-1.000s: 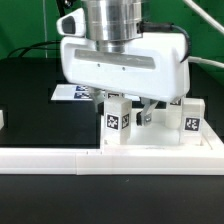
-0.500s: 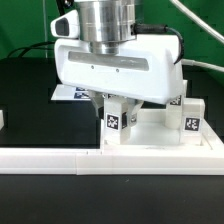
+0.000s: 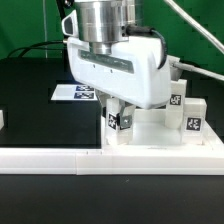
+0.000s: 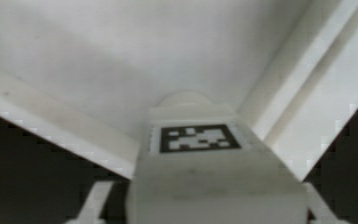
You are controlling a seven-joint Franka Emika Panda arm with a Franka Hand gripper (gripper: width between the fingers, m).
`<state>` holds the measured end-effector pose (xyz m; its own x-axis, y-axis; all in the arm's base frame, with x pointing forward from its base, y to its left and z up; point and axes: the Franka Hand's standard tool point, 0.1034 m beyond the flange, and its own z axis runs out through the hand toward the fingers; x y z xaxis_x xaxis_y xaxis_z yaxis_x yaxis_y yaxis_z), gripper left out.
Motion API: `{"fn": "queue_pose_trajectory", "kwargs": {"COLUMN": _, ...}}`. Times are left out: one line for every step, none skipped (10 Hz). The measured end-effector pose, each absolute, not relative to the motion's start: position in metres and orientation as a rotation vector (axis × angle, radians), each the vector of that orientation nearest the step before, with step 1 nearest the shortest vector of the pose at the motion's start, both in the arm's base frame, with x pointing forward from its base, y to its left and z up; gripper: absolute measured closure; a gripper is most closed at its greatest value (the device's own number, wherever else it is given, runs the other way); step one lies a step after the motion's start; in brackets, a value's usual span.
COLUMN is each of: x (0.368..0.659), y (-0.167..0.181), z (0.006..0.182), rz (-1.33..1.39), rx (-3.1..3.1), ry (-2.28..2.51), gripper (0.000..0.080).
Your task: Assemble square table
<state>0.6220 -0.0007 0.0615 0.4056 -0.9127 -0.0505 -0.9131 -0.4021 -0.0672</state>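
One tagged white leg [image 3: 119, 121] stands upright between the gripper's fingers [image 3: 120, 112], which pinch it from both sides at the near corner of the square table top [image 3: 160, 140]. From the wrist view the same leg [image 4: 201, 170] fills the foreground, its black-white tag facing the camera and its rounded far end pointing into the corner formed by the top's [image 4: 140, 50] raised walls. Just in front of the fingers, the long white rail [image 3: 110, 158] runs across the black tabletop [image 3: 40, 110]. Beside the fingers, toward the exterior view's right, two more tagged legs [image 3: 190, 116] stand on the top. Behind the fingers lies the marker board [image 3: 75, 93], flat on the tabletop.
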Motion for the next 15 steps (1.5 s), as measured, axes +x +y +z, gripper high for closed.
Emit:
{"fn": "queue_pose_trajectory", "kwargs": {"x": 0.623, "y": -0.002, "z": 0.063, "rz": 0.014, "rx": -2.379, "ry": 1.923, "gripper": 0.051}}
{"fn": "queue_pose_trajectory", "kwargs": {"x": 0.622, "y": -0.003, "z": 0.062, "rz": 0.029, "rx": -2.187, "ry": 2.14, "gripper": 0.0509}}
{"fn": "queue_pose_trajectory", "kwargs": {"x": 0.623, "y": -0.003, "z": 0.061, "rz": 0.071, "rx": -1.889, "ry": 2.367, "gripper": 0.0509}}
{"fn": "queue_pose_trajectory", "kwargs": {"x": 0.624, "y": -0.001, "z": 0.061, "rz": 0.106, "rx": -1.707, "ry": 2.474, "gripper": 0.0509}}
{"fn": "queue_pose_trajectory", "kwargs": {"x": 0.624, "y": 0.001, "z": 0.062, "rz": 0.121, "rx": -1.577, "ry": 2.553, "gripper": 0.0509}}
{"fn": "queue_pose_trajectory", "kwargs": {"x": 0.624, "y": 0.0, "z": 0.062, "rz": 0.127, "rx": -1.485, "ry": 2.611, "gripper": 0.0509}}
{"fn": "queue_pose_trajectory", "kwargs": {"x": 0.623, "y": 0.0, "z": 0.061, "rz": 0.133, "rx": -1.42, "ry": 2.649, "gripper": 0.0509}}
{"fn": "queue_pose_trajectory", "kwargs": {"x": 0.623, "y": 0.0, "z": 0.062, "rz": 0.138, "rx": -1.345, "ry": 2.691, "gripper": 0.0509}}
{"fn": "queue_pose_trajectory", "kwargs": {"x": 0.623, "y": 0.0, "z": 0.061, "rz": 0.137, "rx": -1.363, "ry": 2.682, "gripper": 0.0509}}
{"fn": "queue_pose_trajectory", "kwargs": {"x": 0.623, "y": 0.0, "z": 0.061, "rz": 0.136, "rx": -1.388, "ry": 2.669, "gripper": 0.0508}}
{"fn": "queue_pose_trajectory", "kwargs": {"x": 0.623, "y": 0.001, "z": 0.061, "rz": 0.134, "rx": -1.438, "ry": 2.642, "gripper": 0.0508}}
{"fn": "queue_pose_trajectory", "kwargs": {"x": 0.623, "y": 0.006, "z": 0.063, "rz": 0.127, "rx": -1.565, "ry": 2.561, "gripper": 0.0289}}
{"fn": "queue_pose_trajectory", "kwargs": {"x": 0.622, "y": 0.012, "z": 0.065, "rz": 0.098, "rx": -1.823, "ry": 2.387, "gripper": 0.0289}}
{"fn": "queue_pose_trajectory", "kwargs": {"x": 0.621, "y": 0.016, "z": 0.064, "rz": 0.082, "rx": -1.957, "ry": 2.29, "gripper": 0.0181}}
{"fn": "queue_pose_trajectory", "kwargs": {"x": 0.621, "y": 0.012, "z": 0.064, "rz": 0.075, "rx": -2.029, "ry": 2.226, "gripper": 0.0156}}
